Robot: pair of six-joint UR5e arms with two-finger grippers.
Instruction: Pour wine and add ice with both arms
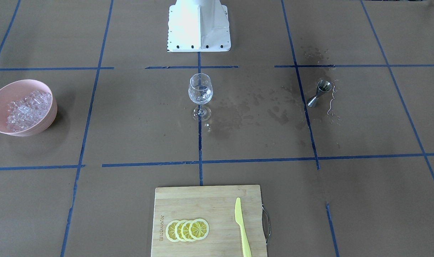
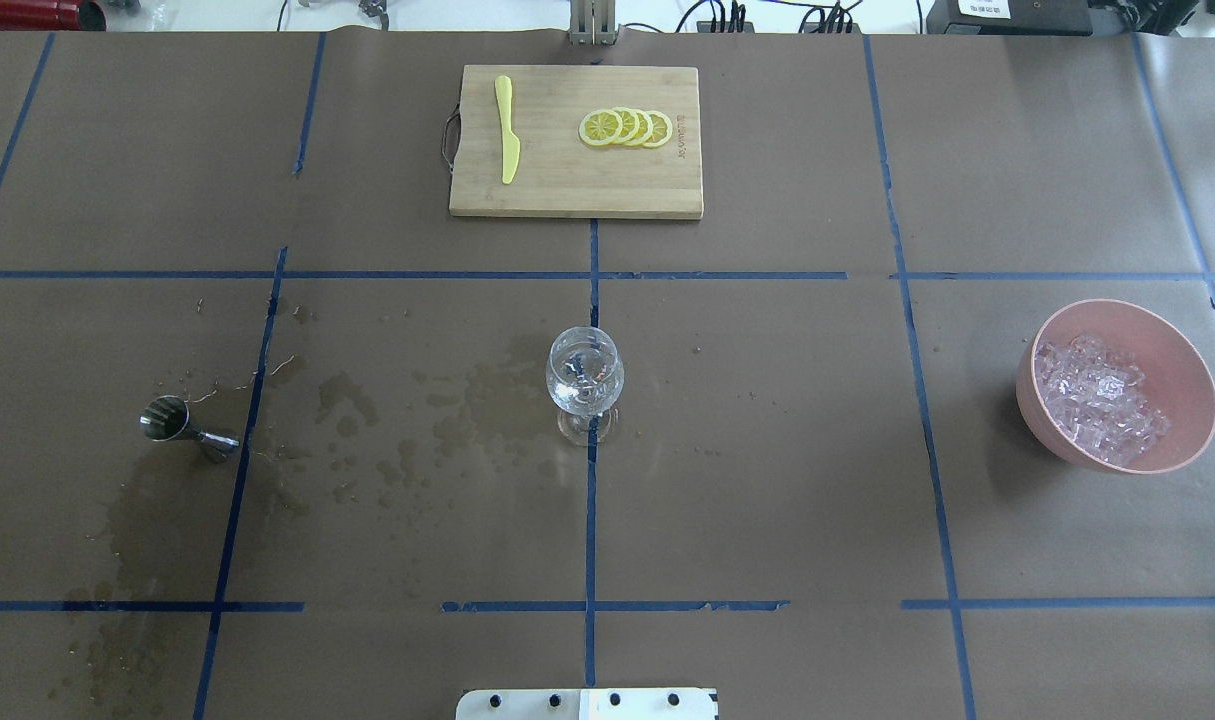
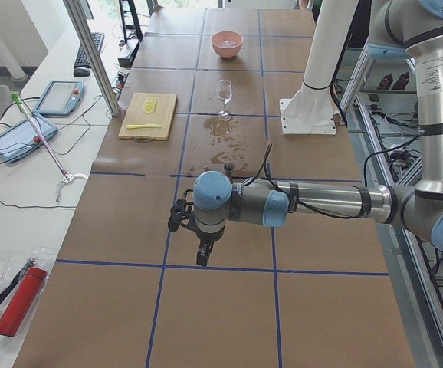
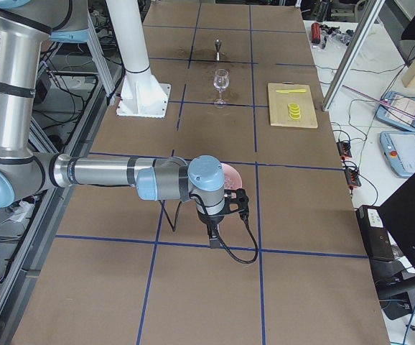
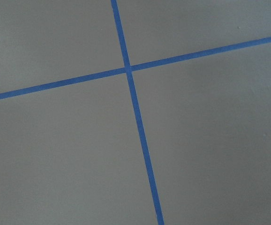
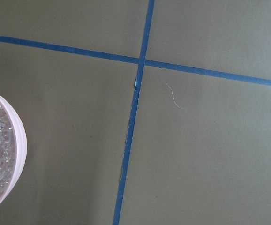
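Two grippers, left gripper [image 3: 203,259] and right gripper [image 4: 212,239], hover above the table [image 1: 131,121], open or closed I cannot tell; wine [image 1: 200,96] glass in centre, ice [image 1: 26,110] in pink bowl [image 1: 49,120].

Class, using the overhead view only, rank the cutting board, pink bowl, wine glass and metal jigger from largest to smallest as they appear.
1. cutting board
2. pink bowl
3. wine glass
4. metal jigger
The last two are the closest in size, but the glass still looks bigger.

The wine glass [image 1: 200,91] is clear and glossy, the jigger [image 1: 319,93] shiny metal, the table paper [image 1: 138,117] matt
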